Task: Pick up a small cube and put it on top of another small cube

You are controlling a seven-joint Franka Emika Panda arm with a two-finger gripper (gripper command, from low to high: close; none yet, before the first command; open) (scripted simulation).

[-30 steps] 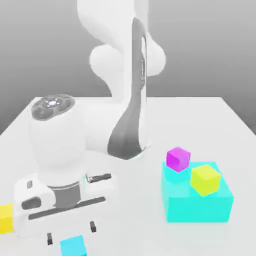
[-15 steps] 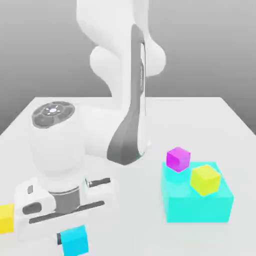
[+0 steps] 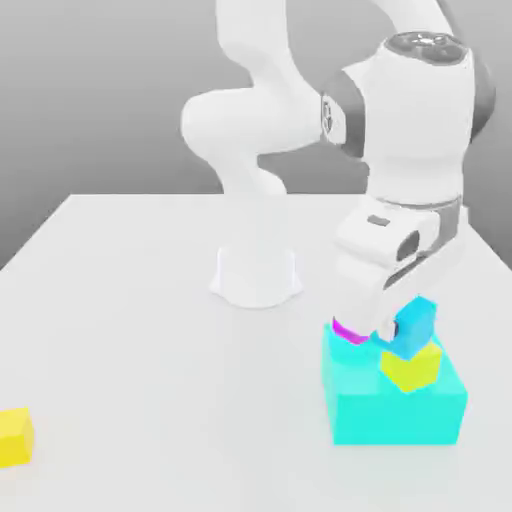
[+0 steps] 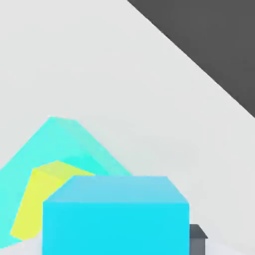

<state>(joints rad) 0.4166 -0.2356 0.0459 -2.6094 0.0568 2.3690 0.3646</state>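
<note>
My gripper (image 3: 408,332) is shut on the small cyan cube (image 3: 414,325) and holds it just above the dull greenish-yellow cube (image 3: 410,368). That yellow-green cube rests on top of the large cyan block (image 3: 395,405) at the exterior view's right. In the hand view the small cyan cube (image 4: 115,215) is close up, with the greenish-yellow cube (image 4: 36,199) and the large cyan block (image 4: 64,137) behind it. Whether the two small cubes touch I cannot tell.
A magenta small cube (image 3: 346,331) sits on the large block, mostly hidden behind my hand. A bright yellow small cube (image 3: 14,437) lies on the white table (image 3: 130,330) at the exterior view's left. The arm's white base (image 3: 256,275) stands mid-table.
The gripper closed on the small cyan cube near the table's front left, lifted it and carried it to the exterior view's right, over the greenish-yellow cube.
</note>
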